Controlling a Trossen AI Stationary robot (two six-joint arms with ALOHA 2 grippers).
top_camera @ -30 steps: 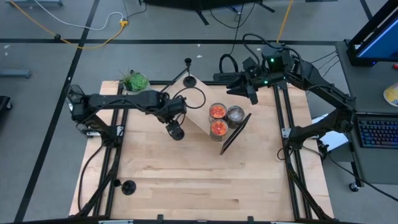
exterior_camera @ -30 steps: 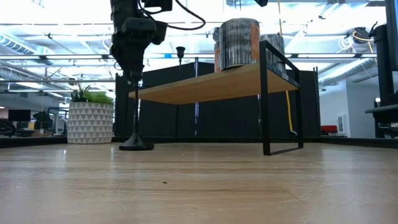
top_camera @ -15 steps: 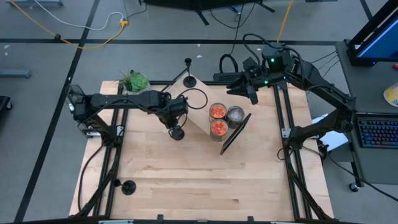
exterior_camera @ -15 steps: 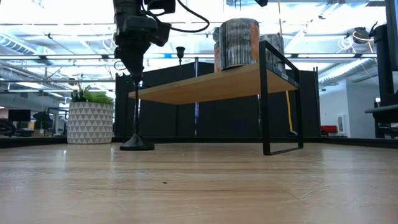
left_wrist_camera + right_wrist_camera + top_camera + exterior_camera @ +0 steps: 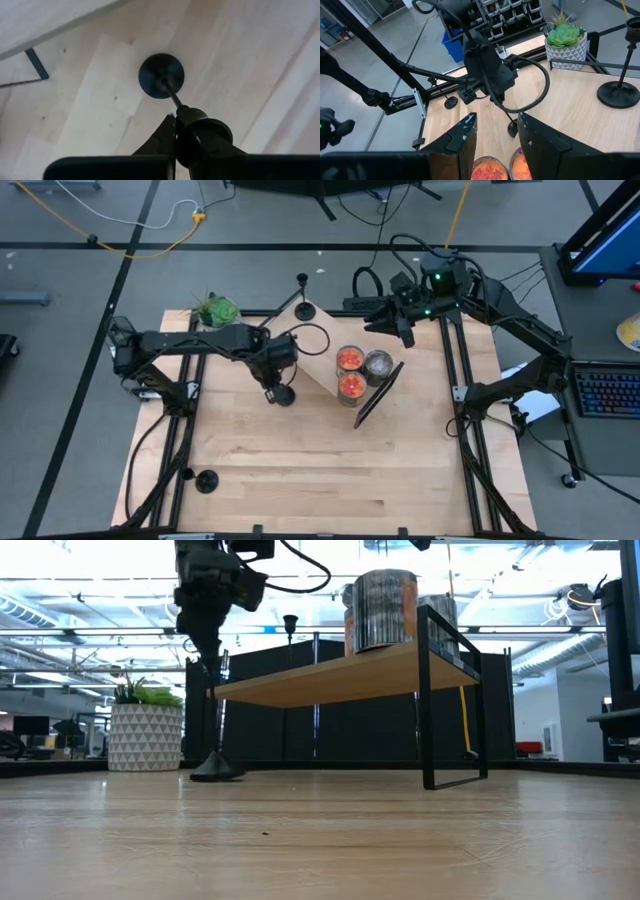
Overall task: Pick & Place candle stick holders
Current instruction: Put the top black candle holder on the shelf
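Left gripper (image 5: 176, 131) fingers clamped on the candle holder (image 5: 283, 393) cup, just beside the shelf (image 5: 330, 675); base looks tilted, prob. Lift straight. Right gripper (image 5: 495, 135) half-open, empty, behind shelf.

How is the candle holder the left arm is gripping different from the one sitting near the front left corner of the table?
The gripped candle holder is clamped at its cup by the left gripper, jaws shut; the corner candle holder stands free, no gripper near it. The gripped one leans in the low view, its base tipped on the table; whether the corner one is upright is hard to tell. The gripped one sits beside the shelf; the corner one is far from it. Both are matte black with round bases.
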